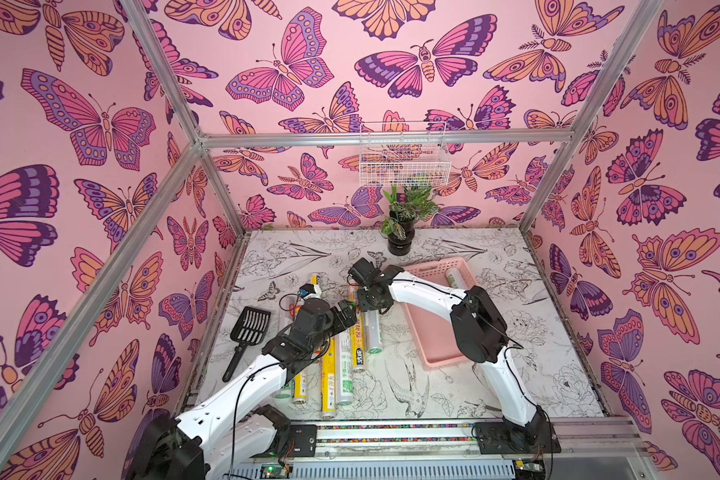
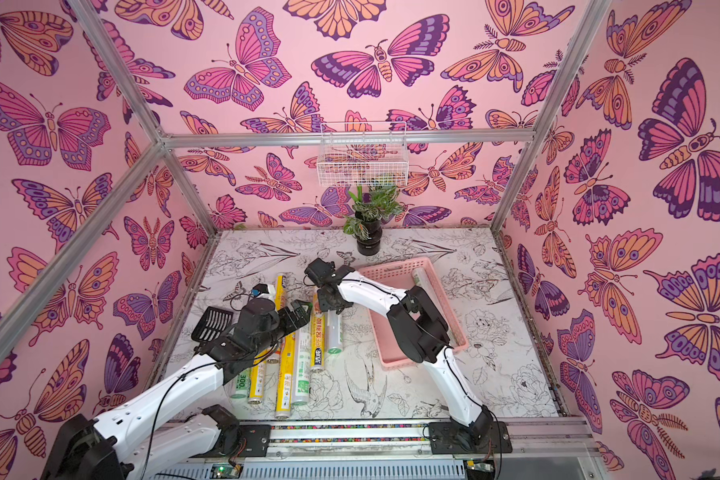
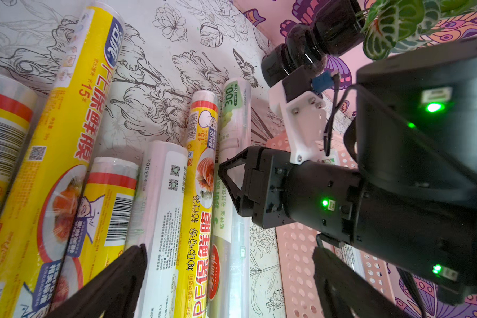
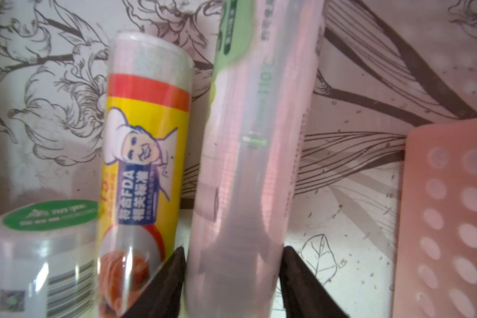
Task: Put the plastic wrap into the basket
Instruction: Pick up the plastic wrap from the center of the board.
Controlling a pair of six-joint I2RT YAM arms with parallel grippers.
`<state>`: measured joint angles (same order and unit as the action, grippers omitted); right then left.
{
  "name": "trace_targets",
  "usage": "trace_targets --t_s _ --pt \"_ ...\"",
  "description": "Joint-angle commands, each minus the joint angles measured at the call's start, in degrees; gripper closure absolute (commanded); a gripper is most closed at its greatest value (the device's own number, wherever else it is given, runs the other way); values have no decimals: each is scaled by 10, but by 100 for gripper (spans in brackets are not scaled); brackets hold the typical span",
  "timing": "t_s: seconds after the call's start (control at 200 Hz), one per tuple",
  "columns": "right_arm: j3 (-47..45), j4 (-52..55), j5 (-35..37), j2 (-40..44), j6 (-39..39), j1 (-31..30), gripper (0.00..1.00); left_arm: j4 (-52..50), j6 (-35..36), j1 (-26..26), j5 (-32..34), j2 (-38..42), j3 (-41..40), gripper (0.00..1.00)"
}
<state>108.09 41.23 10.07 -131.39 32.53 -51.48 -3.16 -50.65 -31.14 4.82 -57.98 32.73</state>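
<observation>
Several plastic wrap rolls [image 1: 341,365] lie side by side on the flower-printed table, yellow ones and silvery ones. One silvery roll [image 1: 456,277] lies in the pink basket [image 1: 429,332] to their right. My right gripper [image 4: 232,283] reaches down over the outermost silvery roll [image 4: 248,165], nearest the basket. One finger stands on each side of this roll, very close, with a thin gap on one side, and the roll rests on the table. My left gripper [image 3: 229,286] hovers wide open over the neighbouring rolls and holds nothing. Both grippers [image 1: 348,311] [image 1: 368,305] meet at the pile's far end.
A black slotted scoop [image 1: 248,328] lies left of the rolls. A potted plant [image 1: 402,232] stands at the back behind the basket, and a white wire basket [image 1: 404,162] hangs on the wall above it. Aluminium posts frame the table.
</observation>
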Motion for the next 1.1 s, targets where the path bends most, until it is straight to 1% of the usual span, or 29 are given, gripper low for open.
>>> trace_targets --t_s 0.0,0.165,0.426,0.516,0.581,0.686,0.836,0.946,1.092 --pt "9 32 18 -29 -9 -2 41 -14 -2 4 14 9 -12 0" --pt "35 47 21 -45 -14 -2 40 -18 2 5 17 11 -9 0" --pt "31 49 30 -54 -6 -2 41 -19 -2 5 10 11 -9 0" --pt "23 46 38 -45 -5 -2 44 -19 -3 5 7 10 -9 0" --pt "19 46 41 -34 -5 -2 49 -19 -3 5 3 9 -7 0" --pt "-3 29 43 1 -6 -3 54 -19 -3 5 -5 6 -3 0" --pt "-47 5 41 66 -14 -3 67 -18 1 5 -23 -3 8 0" --pt "-112 -38 25 131 -20 -2 70 -18 7 5 -41 -8 17 0" --pt "-206 -104 -26 224 -38 -2 73 -16 17 4 -63 -12 31 0"
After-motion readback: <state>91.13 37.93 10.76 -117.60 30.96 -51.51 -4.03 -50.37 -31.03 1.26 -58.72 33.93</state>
